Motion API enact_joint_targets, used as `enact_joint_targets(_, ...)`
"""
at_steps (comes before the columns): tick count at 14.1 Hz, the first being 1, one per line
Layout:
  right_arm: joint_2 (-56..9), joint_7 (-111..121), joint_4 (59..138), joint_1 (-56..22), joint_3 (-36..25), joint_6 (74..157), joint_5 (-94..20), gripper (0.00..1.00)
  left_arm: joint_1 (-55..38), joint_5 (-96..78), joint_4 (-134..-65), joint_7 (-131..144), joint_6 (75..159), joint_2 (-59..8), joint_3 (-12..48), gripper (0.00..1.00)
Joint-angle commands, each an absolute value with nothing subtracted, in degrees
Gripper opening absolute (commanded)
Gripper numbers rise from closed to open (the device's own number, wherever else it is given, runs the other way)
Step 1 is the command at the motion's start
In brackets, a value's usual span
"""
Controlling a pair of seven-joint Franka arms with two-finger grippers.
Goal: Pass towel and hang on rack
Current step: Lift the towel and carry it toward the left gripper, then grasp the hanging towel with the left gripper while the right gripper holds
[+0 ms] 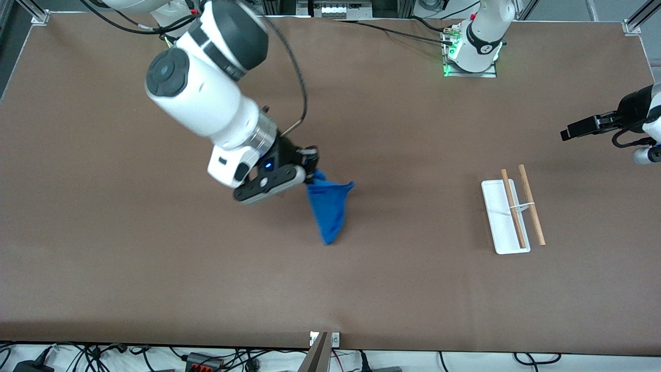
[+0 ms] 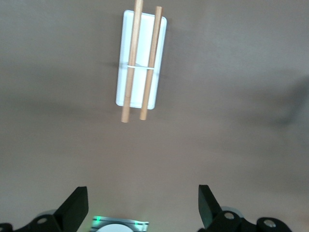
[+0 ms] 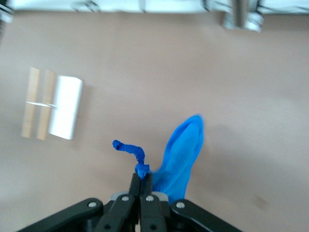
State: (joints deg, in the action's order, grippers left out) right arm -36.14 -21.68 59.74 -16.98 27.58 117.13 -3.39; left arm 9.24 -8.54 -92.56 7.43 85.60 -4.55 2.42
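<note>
A wide brown table (image 1: 155, 289) fills the scene, with cables trailing along its edge nearest the front camera and the two arm bases standing along the edge farthest from it.

The right gripper (image 1: 310, 168) is up over the middle of the table, its fingers (image 3: 140, 191) pressed tight together on a pinch of a blue towel (image 1: 329, 209). The cloth hangs from that pinch in a long, narrowing fold — the right wrist view shows a short twisted tail of fabric poking out on one side of the fingers and the main body of the towel (image 3: 181, 159) drooping away on the other. The lowest tip hangs clear of the table.

The left gripper (image 1: 578, 127) waits in the air over the left arm's end of the table, its fingers (image 2: 75, 208) spread wide apart and holding nothing.

The rack (image 1: 511, 212) stands on the table toward the left arm's end, well apart from the towel — a flat white base with a thin white support carrying two parallel wooden rods. In the left wrist view the rack (image 2: 141, 63) lies in plain sight, both rods bare.
</note>
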Motion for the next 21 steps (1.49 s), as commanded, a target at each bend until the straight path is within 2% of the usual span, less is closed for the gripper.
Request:
enact_joint_targets(1,-37.26,-22.67,58.97,-16.35,31.72,124.6,-5.88,0.0,10.2,-10.9,-90.44,7.12,84.99,-7.29,2.72,1.0)
enact_joint_targets(6,-37.96,-25.91,59.5,-22.57,31.73,140.33,-10.89,0.0,10.2,-11.68,-88.59,4.51,84.73,-8.87,3.25,1.0)
enact_joint_targets(10,-39.64,-30.06,60.46,-28.03,31.46,151.15,-10.55,0.0,9.93,-16.25,-88.94,-14.7,87.97,-11.24,3.34,1.0)
enact_joint_targets(15,-39.81,-31.02,60.73,-28.74,31.46,152.49,-10.46,0.0,10.98,-21.86,-88.86,-47.15,92.19,-16.25,3.34,1.0)
enact_joint_targets(21,-39.99,-31.11,60.82,-29.0,31.38,152.49,-10.11,0.0,10.02,-31.45,-89.82,-75.81,92.64,-20.12,3.69,1.0)
